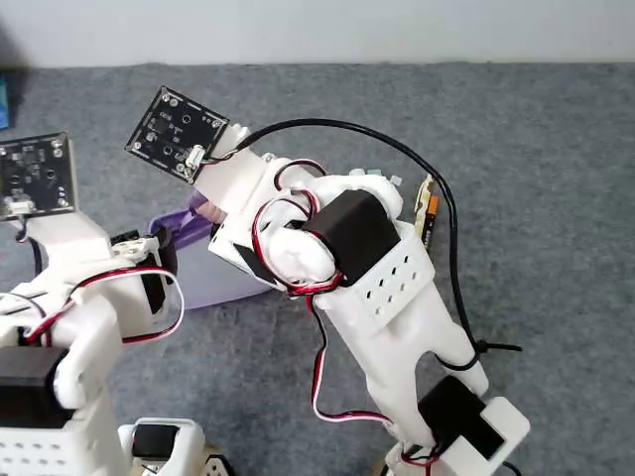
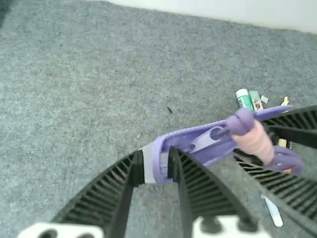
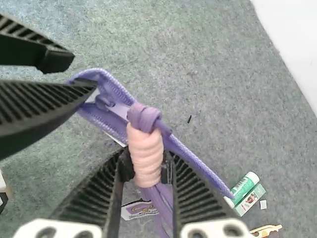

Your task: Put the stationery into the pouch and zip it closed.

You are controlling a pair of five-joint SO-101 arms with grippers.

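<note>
The purple pouch (image 1: 211,280) is held above the grey carpet between the two arms. My left gripper (image 2: 155,161) is shut on the pouch's (image 2: 198,141) end by the zipper. My right gripper (image 3: 146,166) is shut on the pink ribbed zipper pull (image 3: 145,152), which hangs from a knotted purple cord. In the left wrist view the pink pull (image 2: 257,141) sits between the right arm's black fingers (image 2: 290,121). The zipper track (image 3: 115,91) runs between both grippers. A green and white tube (image 3: 242,186) and small stationery pieces lie on the carpet beyond the pouch.
An orange and black item (image 1: 429,213) lies on the carpet right of the right arm. A white pen-like piece (image 2: 272,210) rests near the pouch. A small printed label (image 3: 136,208) lies under the pouch. The grey carpet meets a white wall at the back.
</note>
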